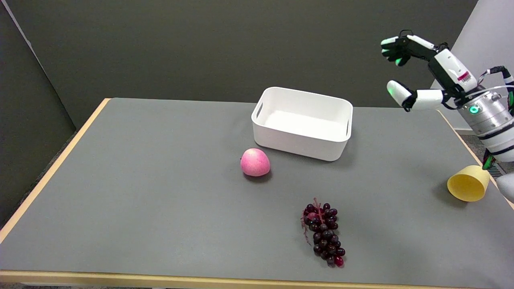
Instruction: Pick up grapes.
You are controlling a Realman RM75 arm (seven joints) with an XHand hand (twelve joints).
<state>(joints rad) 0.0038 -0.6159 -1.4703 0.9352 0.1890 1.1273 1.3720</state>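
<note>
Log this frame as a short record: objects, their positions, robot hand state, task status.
grapes: lying on the table, near front edge, untouched
apple: mid-table, just in front of the bin
bin: white, nothing visible inside
cup: yellow, on its side at right edge
robot hand: raised at upper right, fingers apart, holding nothing
status: grapes not yet picked up

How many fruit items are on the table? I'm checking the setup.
2: the grapes near the front edge, and the pink apple just in front of the white bin.

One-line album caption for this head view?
Open right hand hovers high above the table, far from the grapes.
</note>
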